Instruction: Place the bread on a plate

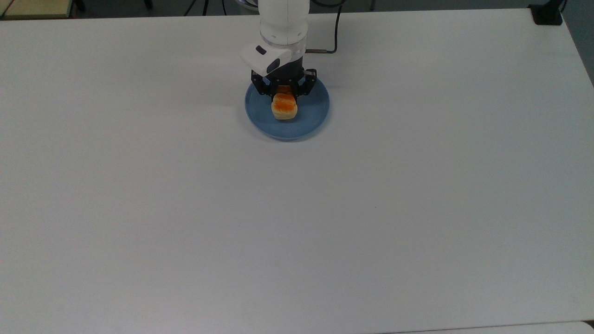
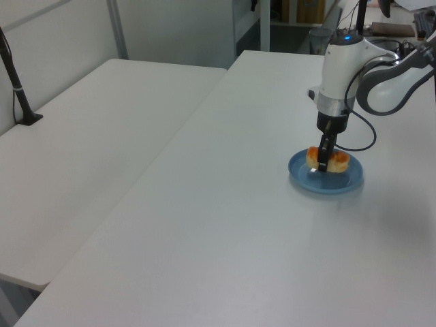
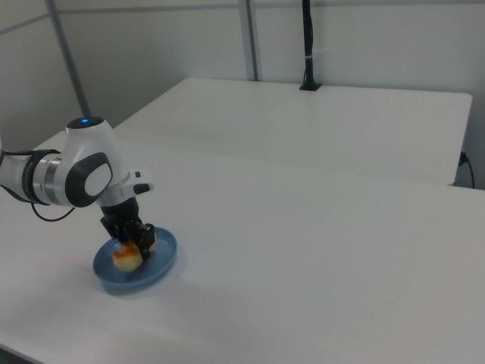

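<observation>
The round light-blue plate (image 1: 313, 121) (image 2: 344, 184) (image 3: 155, 269) sits at the far middle of the white table. The bread (image 1: 284, 106) (image 2: 338, 162) (image 3: 126, 257), orange-brown on top with pale sides, is low inside the plate. My gripper (image 1: 284, 95) (image 2: 324, 161) (image 3: 137, 241) points straight down and is opening to let go of the bread, still around its middle. I cannot tell whether the loaf touches the plate's floor.
The white table (image 1: 297, 208) spreads wide around the plate. A black cable (image 1: 332, 32) loops off my wrist at the far edge. A second white table (image 2: 88, 136) adjoins in the left view's left, with a black post (image 2: 17, 88) on it.
</observation>
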`<state>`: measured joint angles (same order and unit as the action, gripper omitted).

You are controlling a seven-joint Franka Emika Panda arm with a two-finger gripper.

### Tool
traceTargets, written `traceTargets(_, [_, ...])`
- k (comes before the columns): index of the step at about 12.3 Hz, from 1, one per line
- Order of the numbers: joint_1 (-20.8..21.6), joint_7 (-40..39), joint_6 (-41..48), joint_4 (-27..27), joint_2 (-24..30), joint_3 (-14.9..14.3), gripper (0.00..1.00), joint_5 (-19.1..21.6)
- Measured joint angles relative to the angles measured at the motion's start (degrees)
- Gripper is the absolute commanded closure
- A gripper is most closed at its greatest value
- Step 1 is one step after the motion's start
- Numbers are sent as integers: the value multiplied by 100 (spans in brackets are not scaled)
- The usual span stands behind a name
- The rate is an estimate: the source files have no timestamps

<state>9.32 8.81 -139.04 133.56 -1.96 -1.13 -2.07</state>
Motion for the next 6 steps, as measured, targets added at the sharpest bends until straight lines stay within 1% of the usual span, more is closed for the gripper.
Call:
traceTargets(1, [0,-35,0,7,-30,0,45,0])
traceTargets(2, [9,-47,0,7,-73,0,42,0])
traceTargets(3, [30,-47,0,3,-126,0,33,0])
traceTargets(4, [58,-47,0,-14,-197,1,21,0])
traceTargets(5, [70,-47,-1,-52,-242,1,0,0])
traceTargets(6, [67,-48,0,-106,-244,-1,0,0])
